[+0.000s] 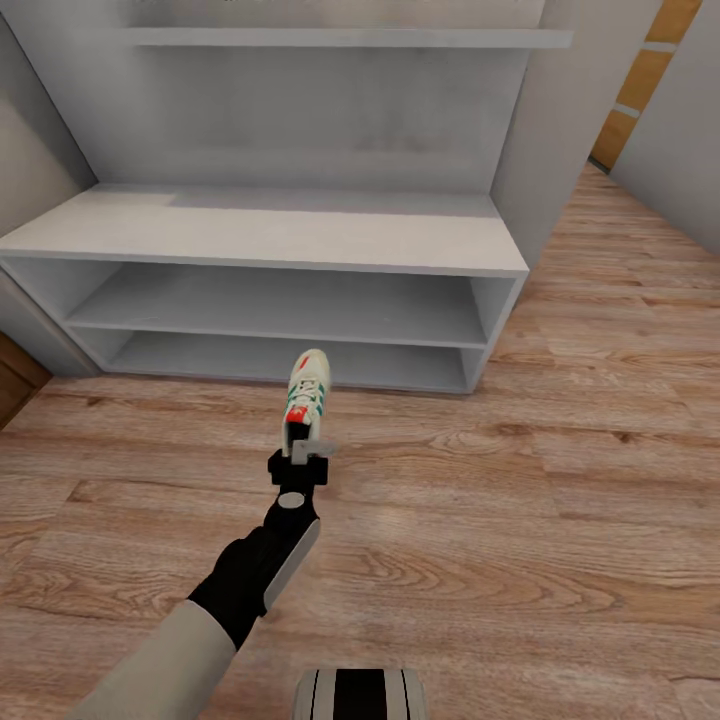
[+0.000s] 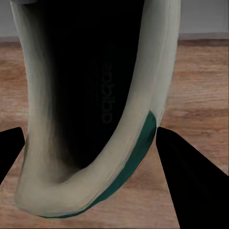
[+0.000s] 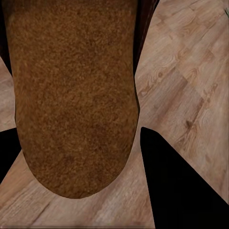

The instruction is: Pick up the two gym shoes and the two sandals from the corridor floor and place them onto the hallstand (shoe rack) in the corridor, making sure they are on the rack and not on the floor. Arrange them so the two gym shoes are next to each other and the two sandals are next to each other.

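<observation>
My left gripper (image 1: 300, 452) is shut on the heel of one cream gym shoe (image 1: 308, 390) with green stripes and a red-orange patch. It holds the shoe toe-forward above the corridor floor (image 1: 560, 500), just short of the hallstand (image 1: 260, 235). The left wrist view looks into the gym shoe (image 2: 143, 90), at its dark inside and green-edged rim, between my black fingers (image 2: 191, 181). In the right wrist view my right gripper (image 3: 71, 138) is shut on a brown sandal (image 3: 76, 95), with plank floor behind it. The hallstand's flat top and both open shelves are bare.
A thin white wall shelf (image 1: 340, 38) hangs above the hallstand. A grey wall panel (image 1: 565, 120) stands at its right end, with an orange-brown doorway (image 1: 640, 80) beyond. A brown cabinet corner (image 1: 12, 385) shows at the left edge. Open floor spreads to the right.
</observation>
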`<state>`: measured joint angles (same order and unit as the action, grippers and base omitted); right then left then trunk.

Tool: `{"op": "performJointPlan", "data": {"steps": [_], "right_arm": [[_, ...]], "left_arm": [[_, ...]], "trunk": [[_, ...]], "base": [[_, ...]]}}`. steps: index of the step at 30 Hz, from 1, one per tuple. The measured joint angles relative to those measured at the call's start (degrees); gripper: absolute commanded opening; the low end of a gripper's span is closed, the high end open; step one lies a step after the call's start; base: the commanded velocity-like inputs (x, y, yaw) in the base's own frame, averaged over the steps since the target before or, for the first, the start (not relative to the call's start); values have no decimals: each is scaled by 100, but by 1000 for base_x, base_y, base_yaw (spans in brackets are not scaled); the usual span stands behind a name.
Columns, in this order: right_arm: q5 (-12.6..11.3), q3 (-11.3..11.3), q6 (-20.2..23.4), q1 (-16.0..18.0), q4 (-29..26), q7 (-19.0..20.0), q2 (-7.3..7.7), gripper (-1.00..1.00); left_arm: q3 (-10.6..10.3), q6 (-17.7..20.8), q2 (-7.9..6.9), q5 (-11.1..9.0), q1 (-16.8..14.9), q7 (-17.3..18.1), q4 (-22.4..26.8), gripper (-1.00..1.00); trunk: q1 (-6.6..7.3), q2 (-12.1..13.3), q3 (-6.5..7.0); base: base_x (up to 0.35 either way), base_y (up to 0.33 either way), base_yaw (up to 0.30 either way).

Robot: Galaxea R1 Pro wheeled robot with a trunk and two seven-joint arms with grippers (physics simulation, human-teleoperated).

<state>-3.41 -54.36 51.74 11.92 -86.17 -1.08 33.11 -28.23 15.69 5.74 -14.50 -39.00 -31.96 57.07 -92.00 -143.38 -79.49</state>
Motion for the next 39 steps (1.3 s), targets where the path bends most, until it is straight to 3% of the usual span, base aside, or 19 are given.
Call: {"op": "performJointPlan", "data": {"steps": [5, 12, 29, 32, 35, 39], "right_arm": [[22, 6, 47, 0, 0, -4, -4, -100], [28, 6, 407, 1, 0, -5, -7, -100], [32, 25, 460, 0, 0, -10, -7, -100], [39, 43, 458, -2, 0, -11, -7, -100], [53, 52, 459, -1, 0, -13, -7, -100], [54, 57, 460, 0, 0, -13, -8, -100]], "left_arm": [[13, 0, 1, -4, -105, -109, -381, -100], [34, -1, 1, -2, -90, -71, -440, -100], [63, -11, -28, -63, -54, 17, -405, -100], [67, -12, -40, -64, -59, 328, -386, -100], [173, -7, -110, -29, -100, 930, -372, -100], [377, -3, -235, 20, -137, 1201, -364, -100]], "trunk": [[0, 0, 0], [0, 0, 0], [0, 0, -27], [0, 0, -35], [0, 0, -38], [0, 0, -39]], "base": [[0, 0, 0], [0, 0, -22], [0, 0, -274], [0, 0, -231], [0, 0, -94], [0, 0, -16]]}}
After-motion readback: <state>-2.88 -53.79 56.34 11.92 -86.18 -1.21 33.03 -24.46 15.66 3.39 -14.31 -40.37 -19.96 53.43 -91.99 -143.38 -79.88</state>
